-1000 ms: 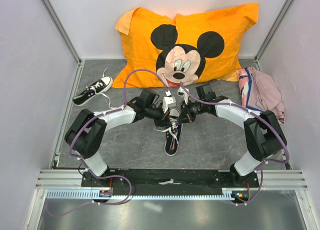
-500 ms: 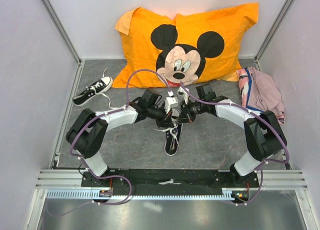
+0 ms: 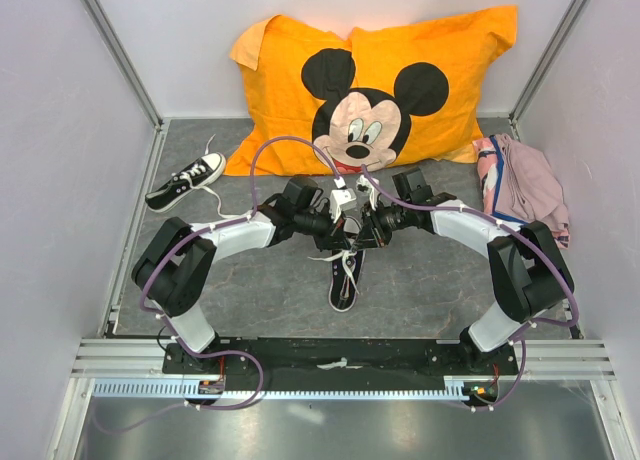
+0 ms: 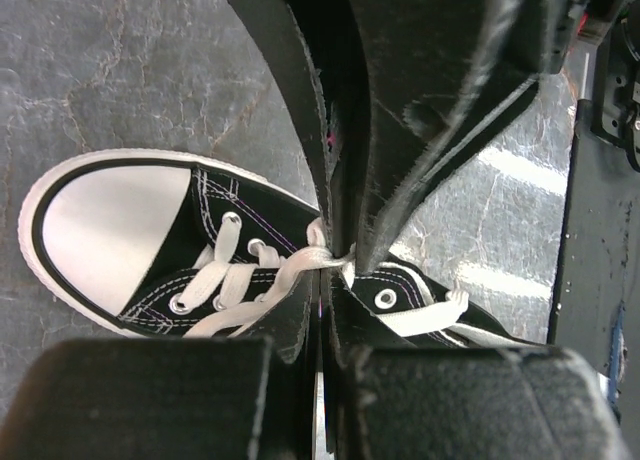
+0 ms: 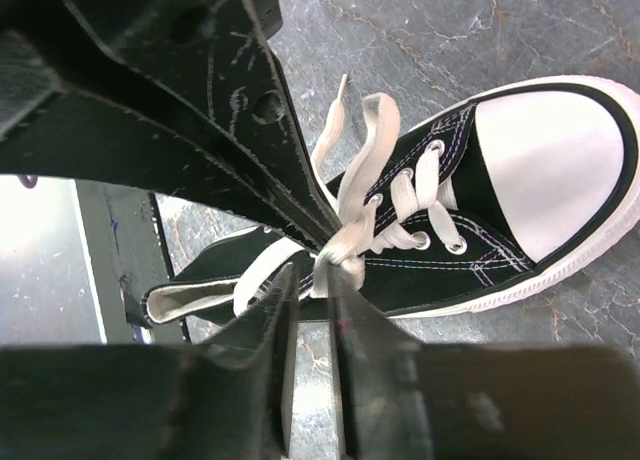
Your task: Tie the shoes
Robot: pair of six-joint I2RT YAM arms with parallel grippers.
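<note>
One black sneaker with a white toe cap lies mid-table, toe away from the arm bases. Both grippers meet just above its laces. My left gripper is shut on a white lace; in the left wrist view the gripper pinches the lace above the shoe. My right gripper is starting to open at another lace strand; in the right wrist view the gripper is at the lace over the shoe. The second sneaker lies at the far left, laces loose.
An orange Mickey Mouse pillow leans on the back wall. A pink cloth bundle lies at the right wall. White walls close in the left, right and back. The black base rail runs along the near edge.
The left gripper has shifted slightly right toward the right gripper, so the two are closer over the shoe. The shoe and the far-left sneaker have not moved.
</note>
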